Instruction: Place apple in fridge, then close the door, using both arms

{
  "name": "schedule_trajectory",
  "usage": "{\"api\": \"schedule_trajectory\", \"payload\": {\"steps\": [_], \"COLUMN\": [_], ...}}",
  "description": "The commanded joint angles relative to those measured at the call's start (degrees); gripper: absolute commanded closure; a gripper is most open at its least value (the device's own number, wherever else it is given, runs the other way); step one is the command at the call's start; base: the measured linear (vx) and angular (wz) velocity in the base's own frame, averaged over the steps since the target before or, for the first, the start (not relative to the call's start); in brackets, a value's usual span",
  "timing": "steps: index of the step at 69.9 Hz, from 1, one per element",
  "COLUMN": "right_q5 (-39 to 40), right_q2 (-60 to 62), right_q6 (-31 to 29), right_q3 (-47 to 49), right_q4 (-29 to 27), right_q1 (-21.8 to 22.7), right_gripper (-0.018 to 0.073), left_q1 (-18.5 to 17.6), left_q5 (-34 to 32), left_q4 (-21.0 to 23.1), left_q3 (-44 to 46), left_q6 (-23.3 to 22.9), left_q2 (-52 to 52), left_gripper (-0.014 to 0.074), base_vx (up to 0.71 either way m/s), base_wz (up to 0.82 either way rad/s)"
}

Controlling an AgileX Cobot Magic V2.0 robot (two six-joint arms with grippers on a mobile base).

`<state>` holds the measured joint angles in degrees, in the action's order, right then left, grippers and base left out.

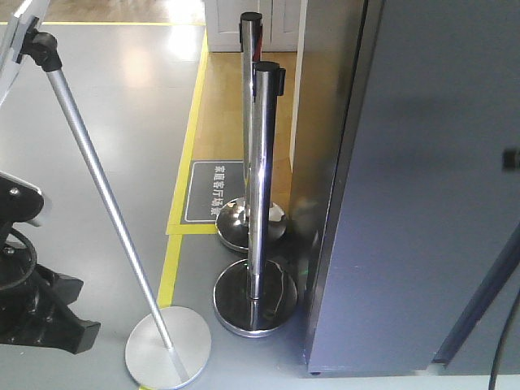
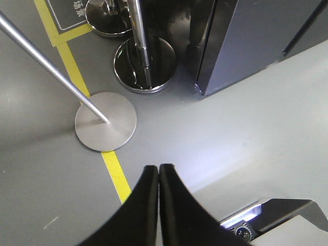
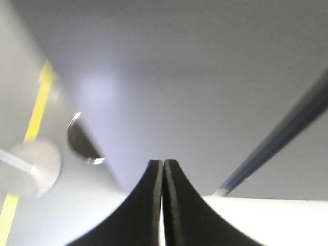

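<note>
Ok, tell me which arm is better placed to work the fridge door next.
Right, probably. The right hand, shut and empty, faces the grey door close up. The left hand, also shut, points at the floor near the silver pole base.

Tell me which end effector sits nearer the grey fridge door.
Right. The right end effector, shut, points close at the grey fridge door; the left end effector, shut, hangs back over the floor.

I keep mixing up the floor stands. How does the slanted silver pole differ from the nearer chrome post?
The slanted silver pole leans; the nearer chrome post stands upright. The pole is thin with a matte finish, the post thicker and mirror-bright. The pole's base is a flat plain disc, the post's base a raised, reflective dome. Both stand on round bases on the grey floor.
</note>
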<state>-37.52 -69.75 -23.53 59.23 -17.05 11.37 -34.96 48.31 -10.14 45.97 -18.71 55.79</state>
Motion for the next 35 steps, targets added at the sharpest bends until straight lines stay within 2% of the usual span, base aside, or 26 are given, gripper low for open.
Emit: {"api": "schedule_trajectory", "payload": {"steps": [1,10,21,27,35], "right_q5": [1.9,-3.3,-13.0,-18.4,-24.3], "right_q2": [6.2,13.7,22.8,28.2,34.8], "right_q6": [1.4,9.4,20.3,24.1,25.1], "right_q3": [-2.4,-7.5,-12.6,-14.8,-17.2], "right_q4": [2.8,10.5,23.5,27.5,28.5], "right_q1": [-3.8,-9.4,-15.2,-17.2,-17.8], "right_gripper": [0.0562,0.0562,0.0562,0.0562,0.0562], "left_q1": [-0.2,-0.2,-0.2,-0.2,-0.2], "left_q5": [-2.5,-2.5,-2.5,-2.5,-2.5], "left_q4": [-0.7,-0.7,-0.7,-0.7,-0.7], "left_q3": [1.5,1.5,1.5,1.5,1.5], "left_q6": [-0.6,-0.6,-0.6,-0.6,-0.6], "left_q2": [-0.7,-0.7,-0.7,-0.7,-0.7], "left_gripper": [0.0603,0.0603,0.0603,0.0603,0.0603], "base_vx": [0.00,0.00,0.00,0.00,0.00], "base_wz": [0.00,0.00,0.00,0.00,0.00]}}
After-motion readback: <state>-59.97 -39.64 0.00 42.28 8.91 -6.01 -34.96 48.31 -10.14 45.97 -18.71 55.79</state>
